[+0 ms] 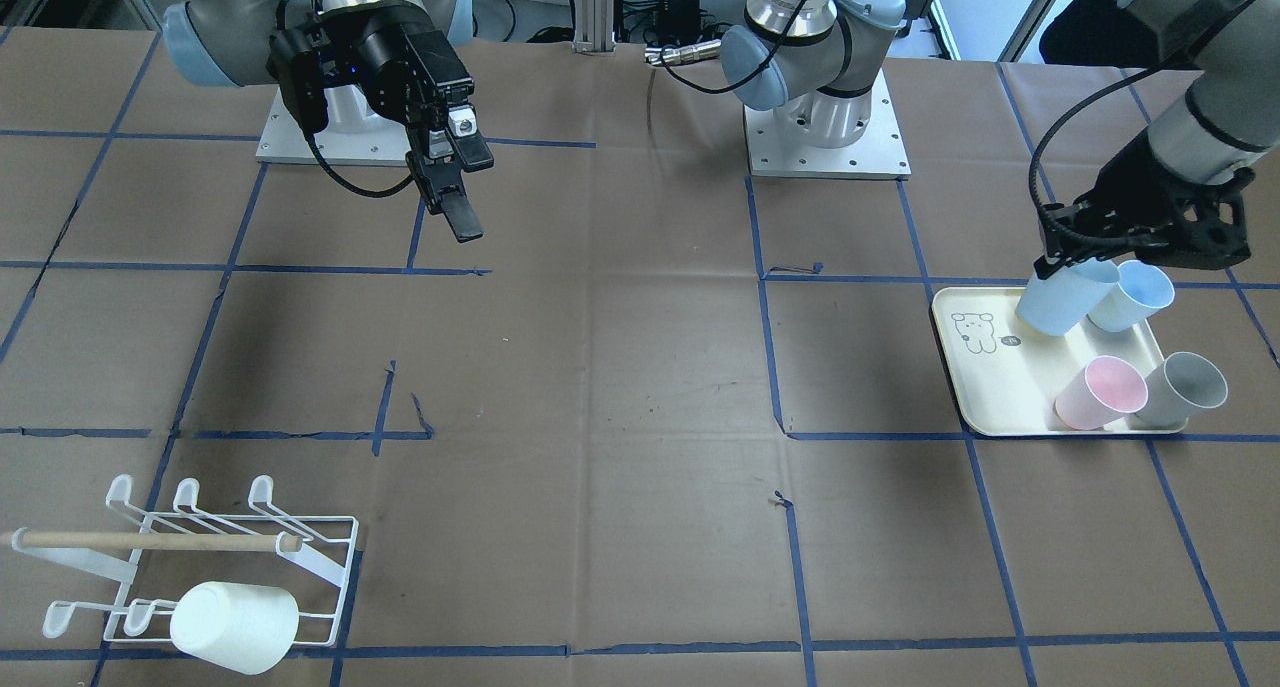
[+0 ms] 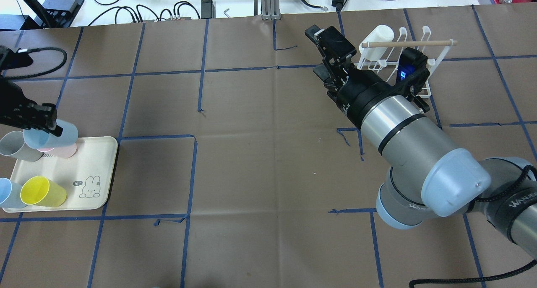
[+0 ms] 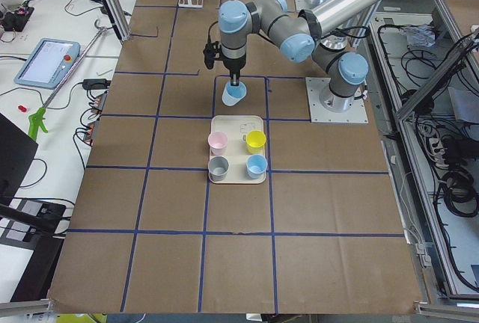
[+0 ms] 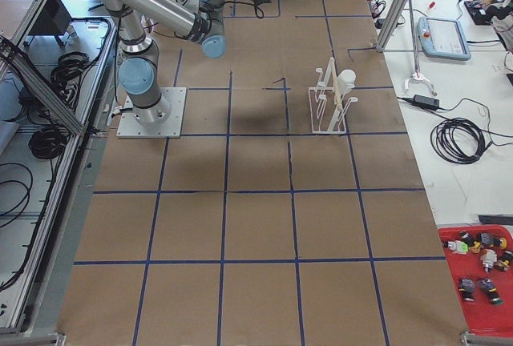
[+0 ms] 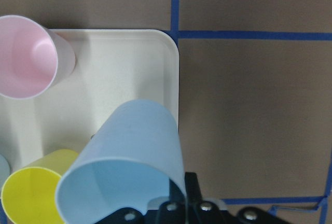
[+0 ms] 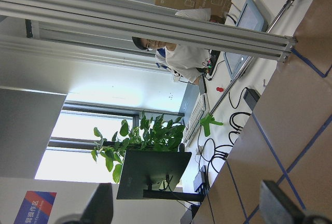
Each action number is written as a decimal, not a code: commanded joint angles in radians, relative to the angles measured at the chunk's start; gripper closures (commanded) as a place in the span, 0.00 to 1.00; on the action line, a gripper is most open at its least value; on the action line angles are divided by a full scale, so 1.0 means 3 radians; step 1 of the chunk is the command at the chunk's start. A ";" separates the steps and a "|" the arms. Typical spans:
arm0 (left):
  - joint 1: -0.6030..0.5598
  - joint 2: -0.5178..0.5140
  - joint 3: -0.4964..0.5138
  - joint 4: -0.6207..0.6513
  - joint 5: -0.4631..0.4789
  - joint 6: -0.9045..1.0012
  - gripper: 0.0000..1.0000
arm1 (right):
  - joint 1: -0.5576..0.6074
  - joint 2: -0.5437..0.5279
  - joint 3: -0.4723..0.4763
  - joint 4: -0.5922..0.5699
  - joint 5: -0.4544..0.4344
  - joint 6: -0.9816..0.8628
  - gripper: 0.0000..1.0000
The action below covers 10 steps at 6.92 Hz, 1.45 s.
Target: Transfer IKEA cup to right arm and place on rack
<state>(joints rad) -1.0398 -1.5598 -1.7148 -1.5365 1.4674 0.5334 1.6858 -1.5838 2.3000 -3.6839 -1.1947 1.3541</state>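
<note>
My left gripper (image 1: pixel 1075 257) (image 2: pixel 50 124) is shut on the rim of a light blue cup (image 1: pixel 1065 297) (image 2: pixel 56 135) (image 5: pixel 124 167). It holds the cup tilted, well above the edge of the cream tray (image 1: pixel 985 387) (image 2: pixel 100 166) (image 5: pixel 129 63). My right gripper (image 1: pixel 462 182) (image 2: pixel 319 51) is open and empty, raised above the table, away from the white wire rack (image 1: pixel 320 557) (image 2: pixel 432 66) (image 4: pixel 327 102). Its fingertips (image 6: pixel 280 208) stand wide apart in the right wrist view. A white cup (image 1: pixel 235 627) (image 2: pixel 379 36) sits on the rack.
On the tray lie a pink cup (image 1: pixel 1100 392) (image 5: pixel 26 58), a grey cup (image 1: pixel 1190 387) (image 2: pixel 16 145), a yellow cup (image 2: pixel 42 191) (image 5: pixel 31 193) and another light blue cup (image 1: pixel 1135 295). Brown paper with blue tape lines covers the table.
</note>
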 commanded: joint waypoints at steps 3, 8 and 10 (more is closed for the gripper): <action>-0.0537 -0.0395 0.0869 -0.0254 -0.1129 -0.0479 1.00 | 0.0000 -0.0003 -0.0002 0.0008 0.0009 -0.0009 0.00; -0.1155 -0.0338 0.0099 0.1960 -0.2455 -0.0484 1.00 | 0.0015 -0.0003 0.0008 0.0028 0.0035 0.0790 0.00; -0.1410 -0.0333 -0.0545 0.3289 -0.2631 -0.0820 1.00 | 0.0072 0.0023 0.0008 0.0054 0.0030 0.0927 0.00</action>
<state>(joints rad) -1.4144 -1.6601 -1.7685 -0.7838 0.7114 0.3444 1.7012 -1.5813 2.3023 -3.6726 -1.1859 1.6038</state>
